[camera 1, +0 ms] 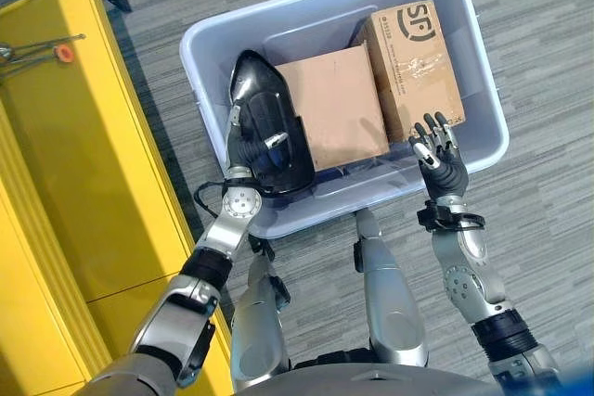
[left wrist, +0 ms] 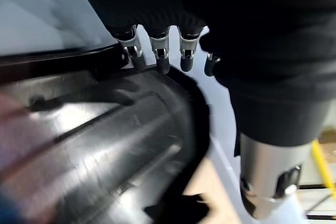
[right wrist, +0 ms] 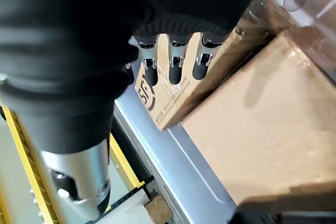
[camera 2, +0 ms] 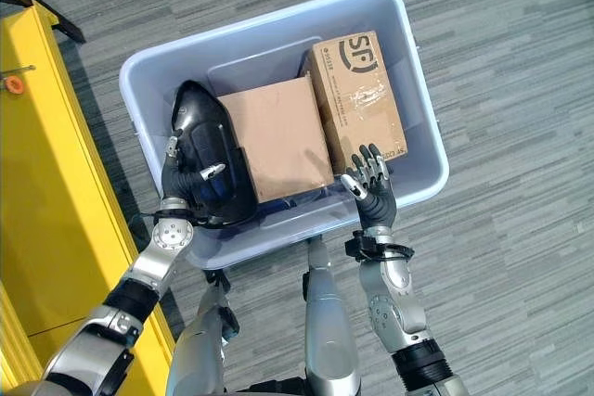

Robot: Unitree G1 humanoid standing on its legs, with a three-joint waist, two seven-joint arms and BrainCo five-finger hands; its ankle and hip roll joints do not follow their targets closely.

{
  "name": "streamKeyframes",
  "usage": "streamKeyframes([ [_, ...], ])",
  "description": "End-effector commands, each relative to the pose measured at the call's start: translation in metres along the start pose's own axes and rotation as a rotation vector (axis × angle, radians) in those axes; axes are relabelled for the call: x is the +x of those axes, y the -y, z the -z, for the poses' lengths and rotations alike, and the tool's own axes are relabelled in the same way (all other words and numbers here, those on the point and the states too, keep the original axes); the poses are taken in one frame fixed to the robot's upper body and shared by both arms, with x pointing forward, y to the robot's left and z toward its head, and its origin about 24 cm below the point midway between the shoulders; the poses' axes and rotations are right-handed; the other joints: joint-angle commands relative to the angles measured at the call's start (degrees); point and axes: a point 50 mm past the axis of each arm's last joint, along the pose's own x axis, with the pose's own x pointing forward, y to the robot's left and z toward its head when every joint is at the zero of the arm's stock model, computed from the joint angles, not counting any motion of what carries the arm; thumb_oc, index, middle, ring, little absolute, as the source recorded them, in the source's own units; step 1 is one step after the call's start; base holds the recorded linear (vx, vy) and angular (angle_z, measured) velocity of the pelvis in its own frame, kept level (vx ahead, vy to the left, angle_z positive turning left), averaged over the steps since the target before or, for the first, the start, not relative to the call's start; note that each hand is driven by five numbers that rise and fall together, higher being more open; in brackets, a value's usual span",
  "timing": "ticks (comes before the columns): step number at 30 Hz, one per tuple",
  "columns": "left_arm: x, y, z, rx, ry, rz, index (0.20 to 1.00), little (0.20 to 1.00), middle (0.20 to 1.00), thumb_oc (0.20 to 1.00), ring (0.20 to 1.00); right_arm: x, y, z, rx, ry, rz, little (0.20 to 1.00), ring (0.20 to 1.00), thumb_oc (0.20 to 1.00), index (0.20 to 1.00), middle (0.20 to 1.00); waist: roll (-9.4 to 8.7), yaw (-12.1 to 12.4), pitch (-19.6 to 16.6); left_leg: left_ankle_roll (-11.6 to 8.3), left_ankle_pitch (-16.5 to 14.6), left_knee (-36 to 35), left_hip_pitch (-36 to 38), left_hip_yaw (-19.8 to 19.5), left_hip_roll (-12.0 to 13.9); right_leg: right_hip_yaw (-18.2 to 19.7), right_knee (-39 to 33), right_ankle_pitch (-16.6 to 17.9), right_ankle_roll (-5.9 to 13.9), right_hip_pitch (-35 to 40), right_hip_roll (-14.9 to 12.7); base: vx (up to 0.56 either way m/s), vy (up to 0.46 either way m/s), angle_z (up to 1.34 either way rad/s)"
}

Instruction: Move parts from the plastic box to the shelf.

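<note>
A pale blue plastic box [camera 1: 484, 76] stands on the floor in front of me. At its left end a glossy black moulded part [camera 1: 264, 90] stands tilted, and my left hand [camera 1: 275, 140] grips it, thumb across its face and fingertips [left wrist: 160, 56] hooked over its rim. Beside it lie a plain cardboard box [camera 1: 329, 104] and a printed cardboard box [camera 1: 413, 62]. My right hand [camera 1: 441, 159] hovers open over the near right rim, its fingers [right wrist: 176, 61] by the printed box's near corner, holding nothing.
The yellow shelf [camera 1: 74, 155] runs along my left side, close to the plastic box's left wall. Grey striped carpet [camera 1: 548, 183] surrounds the box on the right and at the far side.
</note>
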Motion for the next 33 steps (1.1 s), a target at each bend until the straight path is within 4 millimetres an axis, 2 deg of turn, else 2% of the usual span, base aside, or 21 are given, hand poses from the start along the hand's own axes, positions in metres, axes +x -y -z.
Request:
streamKeyframes([
  [1, 0.022, -0.029, -0.015, 0.077, 0.086, -0.096, 1.0, 1.0, 1.0, 1.0, 1.0, -0.001, -0.002, -0.013, 0.034, 0.084, -0.024, 1.0, 1.0, 1.0, 1.0, 1.0, -3.21, 0.27, -0.38, -2.32, -4.58, 9.85, -2.18, -1.93, 3.18, -2.93, 6.45, -6.64, 2.95, 0.52, -3.45, -0.02, 0.001, -0.14],
  [6, 0.048, -0.037, -0.036, 0.165, 0.137, -0.08, 1.0, 1.0, 1.0, 1.0, 1.0, -0.007, -0.005, -0.011, 0.035, 0.054, -0.083, 1.0, 1.0, 1.0, 1.0, 1.0, -3.72, -1.83, -0.19, -2.78, -5.35, 11.61, -3.59, -0.77, 4.16, -1.53, 7.86, -6.77, 2.93, -2.34, -2.5, 0.0, 0.007, -0.2],
  [8, 0.053, -0.037, -0.04, 0.173, 0.143, -0.082, 1.0, 1.0, 1.0, 1.0, 1.0, -0.009, -0.004, -0.009, 0.035, 0.045, -0.09, 1.0, 1.0, 1.0, 1.0, 1.0, -3.86, -2.34, -0.22, -2.81, -5.51, 11.83, -3.69, -0.5, 4.36, -1.13, 8.28, -6.91, 2.88, -2.97, -2.2, 0.01, 0.009, -0.2],
  [11, 0.058, -0.026, -0.044, 0.191, 0.129, -0.051, 1.0, 1.0, 1.0, 1.0, 1.0, -0.011, -0.005, -0.007, 0.032, 0.027, -0.108, 1.0, 1.0, 1.0, 1.0, 1.0, -4.62, -3.57, -0.34, -2.89, -6.17, 12.31, -3.47, 1.0, 4.96, 0.09, 9.02, -6.93, 2.97, -4.42, -1.23, 0.02, 0.004, -0.24],
  [21, 0.044, 0.013, -0.043, 0.312, 0.187, 0.138, 1.0, 1.0, 1.0, 1.0, 1.0, -0.012, 0.0, -0.008, 0.011, 0.021, -0.103, 1.0, 1.0, 1.0, 1.0, 1.0, -3.58, -4.33, -0.96, -2.9, -6.52, 11.73, -2.36, 1.91, 5.05, 0.96, 9.34, -7.42, 2.84, -4.91, -0.8, 0.01, 0.003, -0.07],
  [22, 0.04, 0.022, -0.044, 0.311, 0.192, 0.188, 1.0, 1.0, 1.0, 1.0, 1.0, -0.012, 0.002, -0.008, 0.011, 0.018, -0.1, 1.0, 1.0, 1.0, 1.0, 1.0, -3.14, -4.38, -1.2, -2.88, -6.6, 11.66, -2.25, 1.86, 4.95, 0.98, 9.35, -7.58, 2.82, -4.87, -0.95, 0.0, 0.0, 0.0],
  [28, 0.031, 0.039, -0.042, 0.379, 0.226, 0.311, 1.0, 1.0, 1.0, 1.0, 1.0, -0.012, 0.006, -0.01, 0.003, 0.023, -0.094, 1.0, 1.0, 1.0, 1.0, 1.0, -2.05, -4.4, -1.66, -2.86, -6.89, 11.7, -2.18, 1.51, 4.61, 0.9, 9.43, -7.77, 2.85, -4.59, -1.32, 0.0, 0.0, 0.0],
  [33, 0.027, 0.043, -0.034, 0.442, 0.217, 0.378, 1.0, 1.0, 1.0, 1.0, 1.0, -0.014, 0.008, -0.012, 0.002, 0.024, -0.101, 1.0, 1.0, 1.0, 1.0, 1.0, -1.4, -4.52, -1.84, -2.83, -7.2, 11.92, -1.93, 1.44, 4.25, 1.06, 9.45, -7.9, 2.88, -4.22, -1.58, 0.0, 0.0, 0.0],
])
